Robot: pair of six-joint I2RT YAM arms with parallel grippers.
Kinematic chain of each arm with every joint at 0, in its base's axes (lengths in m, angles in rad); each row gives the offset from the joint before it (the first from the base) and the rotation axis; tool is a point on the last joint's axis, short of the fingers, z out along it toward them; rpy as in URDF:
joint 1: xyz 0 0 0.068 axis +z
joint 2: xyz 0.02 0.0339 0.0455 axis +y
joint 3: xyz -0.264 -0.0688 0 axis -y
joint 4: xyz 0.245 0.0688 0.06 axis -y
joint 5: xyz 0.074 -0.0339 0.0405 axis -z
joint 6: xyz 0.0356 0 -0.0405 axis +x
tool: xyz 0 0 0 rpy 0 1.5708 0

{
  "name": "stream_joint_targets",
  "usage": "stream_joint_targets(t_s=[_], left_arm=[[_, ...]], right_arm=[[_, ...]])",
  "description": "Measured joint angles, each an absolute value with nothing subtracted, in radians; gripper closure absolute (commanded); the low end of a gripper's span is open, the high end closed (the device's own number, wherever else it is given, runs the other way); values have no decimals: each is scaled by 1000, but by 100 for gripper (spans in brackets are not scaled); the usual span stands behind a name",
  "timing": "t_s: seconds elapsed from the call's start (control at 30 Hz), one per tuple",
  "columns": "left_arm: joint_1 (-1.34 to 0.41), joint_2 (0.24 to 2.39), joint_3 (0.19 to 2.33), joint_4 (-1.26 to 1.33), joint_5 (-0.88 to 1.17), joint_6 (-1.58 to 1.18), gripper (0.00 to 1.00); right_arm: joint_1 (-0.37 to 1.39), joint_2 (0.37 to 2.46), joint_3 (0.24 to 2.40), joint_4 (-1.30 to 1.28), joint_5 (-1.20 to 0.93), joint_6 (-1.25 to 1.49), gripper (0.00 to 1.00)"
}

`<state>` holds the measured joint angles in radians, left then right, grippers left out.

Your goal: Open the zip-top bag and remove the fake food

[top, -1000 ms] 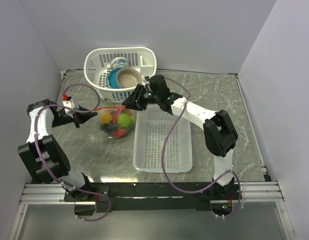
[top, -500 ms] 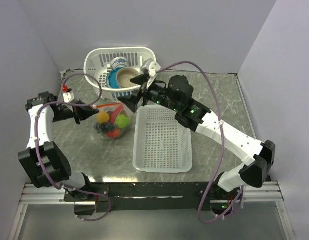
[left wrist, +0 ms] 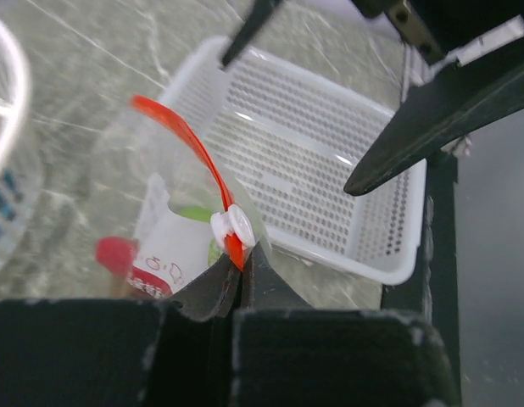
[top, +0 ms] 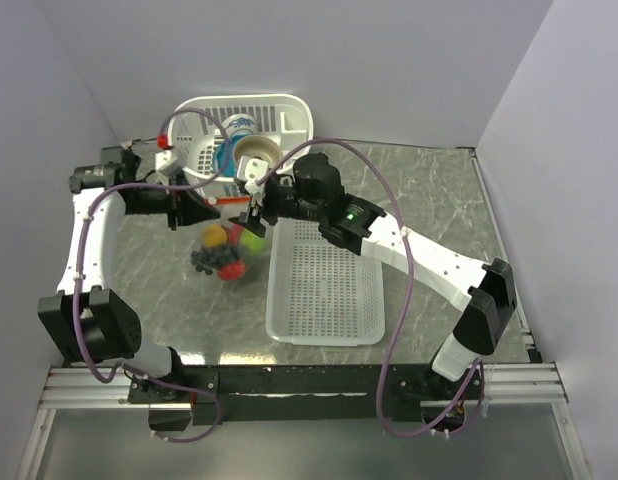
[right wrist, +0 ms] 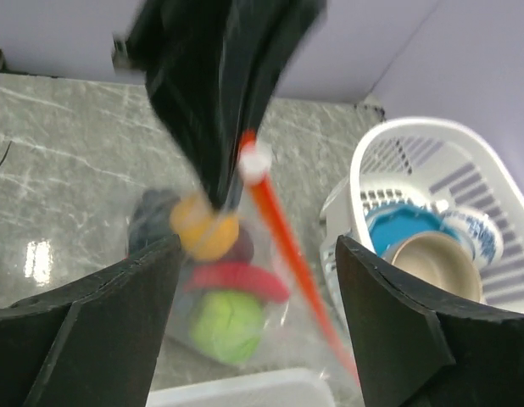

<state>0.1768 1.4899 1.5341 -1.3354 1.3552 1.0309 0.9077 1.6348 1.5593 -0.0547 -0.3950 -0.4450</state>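
Grey marbled tabletop [top: 439,185] carries our landmark, a flat white perforated plastic tray [top: 324,300]. Just off its far-left corner the small clear crinkly zip-top bag [left wrist: 152,170] hangs by its orange-red zip strip [left wrist: 181,140], with the plastic fake food [top: 234,262] (yellow-orange fruit, green lime, something red, dark grapes) inside. We see the left gripper [left wrist: 242,259], left of the tray, clenched on that strip at its white slider [left wrist: 232,225], while the right gripper [top: 255,205], over the same corner, has its fingers [right wrist: 84,322] spread wide and grasping nothing, the strip running between them.
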Motion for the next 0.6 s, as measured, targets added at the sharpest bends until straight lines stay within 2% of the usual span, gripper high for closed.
stream_joint_targets(t_s=[0.17,0.2,0.3,0.43,0.6], left_arm=[[56,1474,1466,-1336,1253,1033,98],[44,1466,1449,-1336,1238,1035,98],[38,1433,1422,-1345,1202,1050,98],[43,1393,1417,-1345,1165,1065,99],[43,1377,1412,-1345,1128,1084,99]], right_arm=[[908,1654,1587,-45,-470,-520,35],[908,1664,1598,-46,-486,-537,45],[907,1713,1652,-82,-530,-586,57],[899,1766,1717,-159,-597,-622,56],[878,1761,1678,-166,-653,-627,51]])
